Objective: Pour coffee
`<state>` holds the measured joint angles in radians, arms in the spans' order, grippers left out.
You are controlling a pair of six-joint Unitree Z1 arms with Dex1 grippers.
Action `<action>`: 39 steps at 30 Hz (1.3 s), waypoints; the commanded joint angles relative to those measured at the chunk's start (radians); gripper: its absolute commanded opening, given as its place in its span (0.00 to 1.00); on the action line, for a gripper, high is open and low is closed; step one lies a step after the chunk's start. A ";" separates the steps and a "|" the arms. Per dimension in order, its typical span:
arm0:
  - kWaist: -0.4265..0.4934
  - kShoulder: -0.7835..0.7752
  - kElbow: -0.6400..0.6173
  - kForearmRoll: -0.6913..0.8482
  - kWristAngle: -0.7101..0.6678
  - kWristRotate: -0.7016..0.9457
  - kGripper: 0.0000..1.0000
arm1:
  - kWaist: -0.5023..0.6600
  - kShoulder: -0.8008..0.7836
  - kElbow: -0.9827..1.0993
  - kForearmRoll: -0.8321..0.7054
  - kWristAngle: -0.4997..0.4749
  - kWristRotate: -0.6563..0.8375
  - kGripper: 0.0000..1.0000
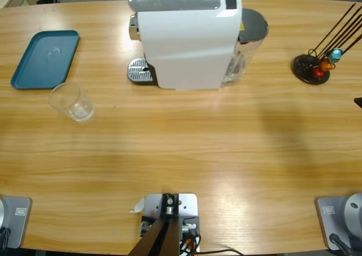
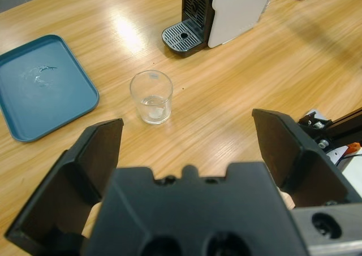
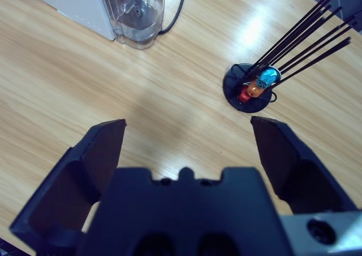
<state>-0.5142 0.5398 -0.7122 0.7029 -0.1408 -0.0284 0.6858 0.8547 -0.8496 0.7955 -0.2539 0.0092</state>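
Tabletop wood [image 1: 186,148] lay bare across the near half in the high view, a wide open stretch from the left edge to the right with nothing standing on it but the arm bases at the near corners and the metal mount at the near middle. Every other object sat in the far half. One white coffee machine [image 1: 186,41] stood at the far middle, its metal drip grate [image 1: 137,71] facing left and its clear water tank [image 1: 246,47] on the right side. One teal tray [image 1: 45,58] lay at the far left, close to the table's left edge. One clear glass [image 1: 72,102] stood upright just near of the tray, apart from it and well left of the machine. The glass looked empty apart from a faint pale film at its bottom; no amber coffee could be made out in it or at the grate. One black capsule stand [image 1: 311,68] stood at the far right with thin black rods and three capsules [image 1: 327,64], blue, orange and red.

Only the right gripper's tip showed over the table in the high view, at the right edge. The left gripper [image 2: 186,148] hung above bare wood with jaws spread wide and nothing between them, the glass ahead of it. The right gripper [image 3: 186,148] was likewise spread wide and held nothing, with the capsule stand ahead and to the right.
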 commanded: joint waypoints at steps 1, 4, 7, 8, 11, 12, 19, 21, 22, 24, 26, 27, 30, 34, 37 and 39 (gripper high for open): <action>0.008 0.012 0.028 -0.006 0.005 -0.004 1.00 | -0.008 0.002 0.024 -0.009 0.008 0.003 1.00; 0.008 0.023 0.026 -0.006 0.011 -0.011 1.00 | -0.008 0.003 0.024 -0.009 0.008 0.003 1.00; 0.008 0.046 0.019 0.006 0.017 -0.016 1.00 | -0.008 0.002 0.024 -0.009 0.008 0.003 1.00; 0.008 0.055 0.016 0.010 0.030 -0.020 1.00 | -0.008 0.001 0.024 -0.009 0.008 0.003 1.00; 0.008 0.096 0.009 0.010 0.040 -0.021 1.00 | -0.008 0.002 0.024 -0.009 0.008 0.003 1.00; 0.008 0.097 0.006 -0.006 0.042 0.000 1.00 | -0.008 0.003 0.024 -0.008 0.008 0.003 1.00; -0.014 0.594 -0.544 0.142 0.041 -0.173 1.00 | -0.008 0.031 0.018 -0.004 0.012 0.000 1.00; -0.015 0.669 -0.568 0.033 0.038 -0.250 0.99 | -0.008 0.033 0.017 -0.004 0.012 0.000 1.00; -0.015 0.705 -0.560 -0.037 0.032 -0.282 0.97 | -0.008 0.032 0.017 -0.004 0.012 0.000 1.00; -0.013 0.793 -0.569 -0.125 0.000 -0.383 0.94 | -0.008 0.032 0.017 -0.004 0.012 0.000 1.00; -0.008 0.883 -0.574 -0.197 -0.031 -0.469 0.93 | -0.008 0.032 0.017 -0.004 0.012 0.000 1.00; -0.006 0.922 -0.578 -0.217 -0.037 -0.514 0.88 | -0.008 0.032 0.017 -0.004 0.012 0.000 1.00; -0.006 1.043 -0.630 -0.233 -0.085 -0.609 0.87 | -0.008 0.030 0.018 -0.004 0.012 -0.001 1.00; -0.006 1.137 -0.665 -0.268 -0.135 -0.624 0.91 | -0.008 0.032 0.017 -0.004 0.013 -0.001 1.00; -0.010 1.160 -0.665 -0.289 -0.165 -0.622 0.91 | -0.008 0.045 0.013 -0.004 0.013 -0.001 1.00; -0.010 1.178 -0.666 -0.298 -0.187 -0.631 0.89 | -0.008 0.051 0.012 -0.003 0.013 -0.001 1.00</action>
<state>-0.5210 1.6208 -1.3734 0.4426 -0.2648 -0.6400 0.6841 0.8661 -0.8497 0.7955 -0.2529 0.0092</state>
